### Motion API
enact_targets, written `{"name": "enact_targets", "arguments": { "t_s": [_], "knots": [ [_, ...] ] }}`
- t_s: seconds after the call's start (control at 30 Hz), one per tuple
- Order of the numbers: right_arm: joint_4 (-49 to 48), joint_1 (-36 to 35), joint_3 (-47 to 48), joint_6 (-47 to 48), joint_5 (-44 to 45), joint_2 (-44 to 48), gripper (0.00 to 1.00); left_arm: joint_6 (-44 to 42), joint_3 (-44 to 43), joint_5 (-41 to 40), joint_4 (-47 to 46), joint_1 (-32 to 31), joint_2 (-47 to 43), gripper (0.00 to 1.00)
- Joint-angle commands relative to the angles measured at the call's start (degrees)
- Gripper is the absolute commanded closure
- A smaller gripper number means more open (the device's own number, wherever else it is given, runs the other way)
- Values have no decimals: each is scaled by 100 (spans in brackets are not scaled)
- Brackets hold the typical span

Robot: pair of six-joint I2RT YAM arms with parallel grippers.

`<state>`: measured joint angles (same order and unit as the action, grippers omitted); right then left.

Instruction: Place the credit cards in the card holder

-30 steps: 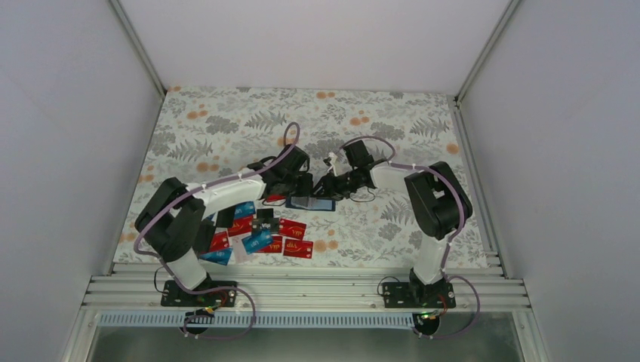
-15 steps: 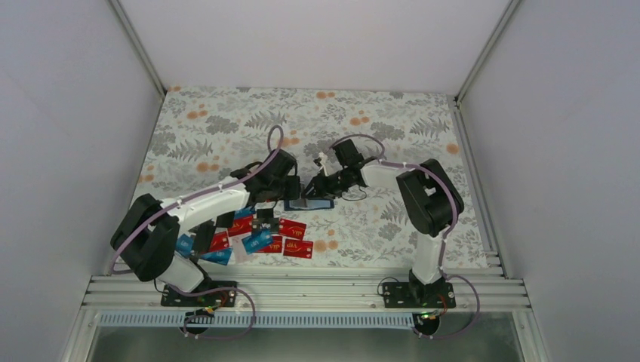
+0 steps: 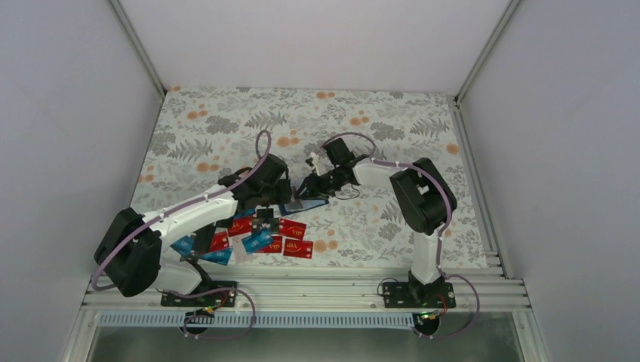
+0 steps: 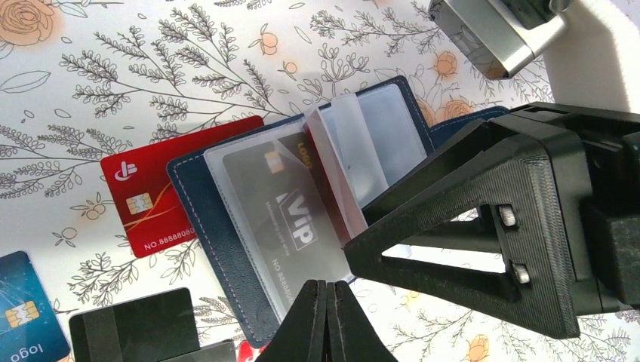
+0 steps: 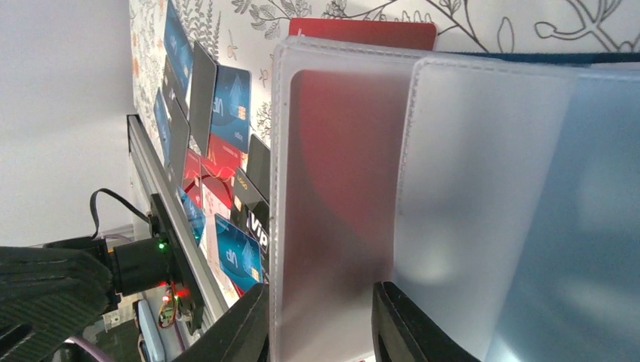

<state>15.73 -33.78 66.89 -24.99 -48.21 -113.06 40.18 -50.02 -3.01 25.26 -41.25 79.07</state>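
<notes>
Left tool (image 4: 326,317): fingers pressed together, empty, over the near edge of the open navy-blue fold-out card holder (image 4: 189,211); we cannot tell whether they touch it. The holder lies flat on the flower-print bench (image 4: 113,75), between the two arms.

Right tool (image 5: 321,326): fingers parted, with a frosted plastic sleeve (image 5: 332,173) raised across the gap; we see no pinch.

Thin plastic credit cards (image 3: 294,247), red, blue and black, lie loose just beside the holder.

We judge the cards light, stiff, slick and flat to the bench: take one by a short edge. The sleeves look floppy, and the holder may slide unless pinned.

The right tool's body covers the holder's right half, and its fingertips show in its own view.
</notes>
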Motion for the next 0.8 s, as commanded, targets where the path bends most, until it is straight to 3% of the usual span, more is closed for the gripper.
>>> {"name": "enact_targets", "arguments": {
  "t_s": [0.0,0.77],
  "knots": [
    [298,-51,192,202,250,102,65,92,79,-117,-7,21,-142,97],
    [557,115,-388,530,1124,1140,63,179,522,-83,294,-162,-748,96]
  ]
}}
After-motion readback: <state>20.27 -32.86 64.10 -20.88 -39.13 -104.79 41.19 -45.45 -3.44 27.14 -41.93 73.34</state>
